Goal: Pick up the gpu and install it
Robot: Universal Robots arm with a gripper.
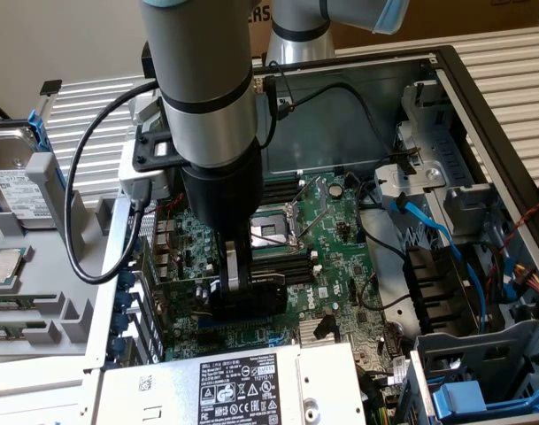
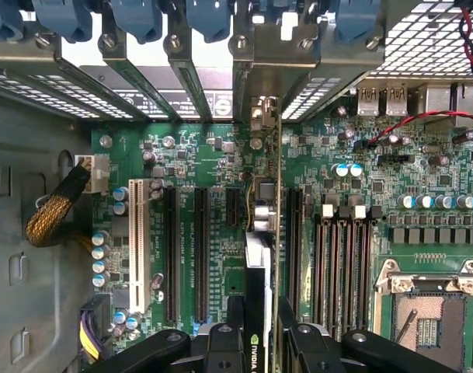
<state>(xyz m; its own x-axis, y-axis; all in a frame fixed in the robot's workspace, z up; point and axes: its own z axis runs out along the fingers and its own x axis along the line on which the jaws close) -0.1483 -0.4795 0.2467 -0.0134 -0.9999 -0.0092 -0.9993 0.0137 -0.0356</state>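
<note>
Nearest you in the exterior view is the grey power supply (image 1: 225, 390) with its black label, lying across the near edge of the open computer case (image 1: 481, 97). Just beyond it the arm's grey wrist (image 1: 207, 97) drops into the case and hides much of the motherboard (image 1: 327, 248). On the exterior view's left, outside the case, a silver hard drive (image 1: 12, 168) leans on a grey rack (image 1: 39, 266). On its right, blue cables (image 1: 437, 235) run past the drive cage (image 1: 446, 168).

In the wrist view your gripper (image 2: 261, 342) is pinching the gpu (image 2: 259, 264) from both sides, black fingers (image 2: 220, 342) pressed against its faces. You see the card edge-on: a thin green board with a black cooler on one face. It stands upright over the motherboard among the black expansion slots (image 2: 201, 249), its far end reaching the metal bracket bay (image 2: 263, 62) under the blue slot clips (image 2: 213, 15). The memory slots (image 2: 341, 256) and the bare CPU socket (image 2: 426, 315) sit to one side of it, a white slot (image 2: 139, 241) to the other.
</note>
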